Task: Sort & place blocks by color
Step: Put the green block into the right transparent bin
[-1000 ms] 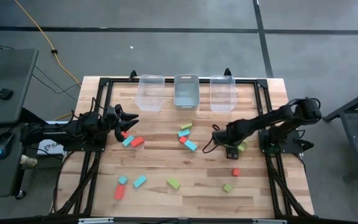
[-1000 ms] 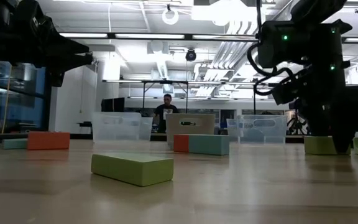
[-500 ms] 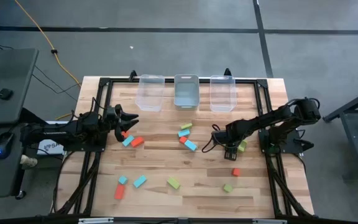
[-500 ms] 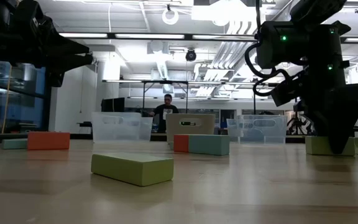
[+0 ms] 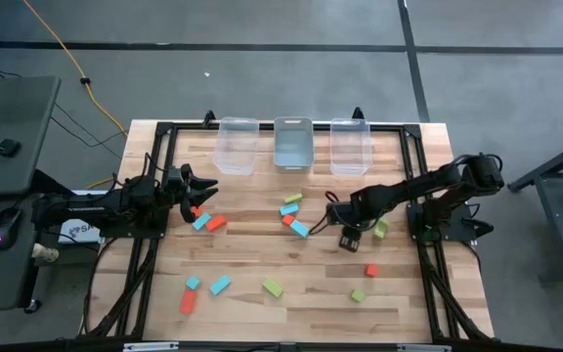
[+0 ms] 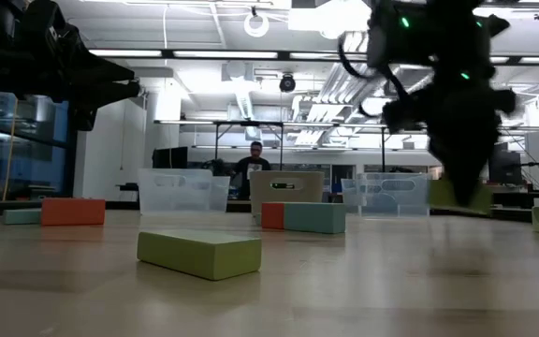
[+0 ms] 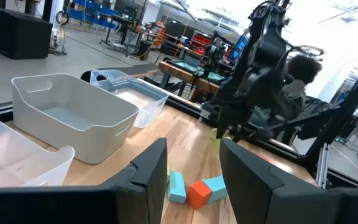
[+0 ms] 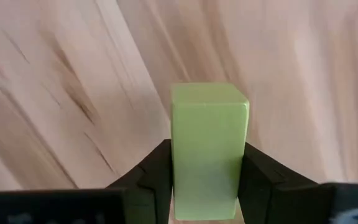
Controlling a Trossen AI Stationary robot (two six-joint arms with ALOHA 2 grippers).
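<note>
Red-orange, light blue and yellow-green blocks lie scattered flat on the wooden table (image 5: pixel 262 254). My right gripper (image 5: pixel 349 238) hangs above the table's middle right, shut on a yellow-green block (image 8: pixel 207 124). That block shows below the dark fingers in the low view (image 6: pixel 457 195). My left gripper (image 5: pixel 197 192) hovers open at the table's left. Below it lie a red block (image 5: pixel 215 223) and a blue block (image 5: pixel 200 221). Nothing is between its fingers (image 7: pixel 194 171). My right gripper pinches the yellow-green block by its two opposite long sides (image 8: pixel 185 163) between its two fingers (image 8: pixel 156 175). The fingers come from above, pointing down. The block is lifted clear of the table, its free end sticking out past the fingertips.
Two clear bins (image 5: pixel 237 147) (image 5: pixel 293 145) (image 5: pixel 350 147) with a grey one between them stand in a row at the far edge. A blue and red cluster (image 5: pixel 293 223) lies left of my right gripper, with a green block (image 5: pixel 380 229) to its right. A person (image 6: pixel 252 161) stands beyond the table.
My right gripper has shut on the yellow-green block, which lay on the table. It has then risen and gone toward the table's left edge with it. The block is now lifted clear of the table.
</note>
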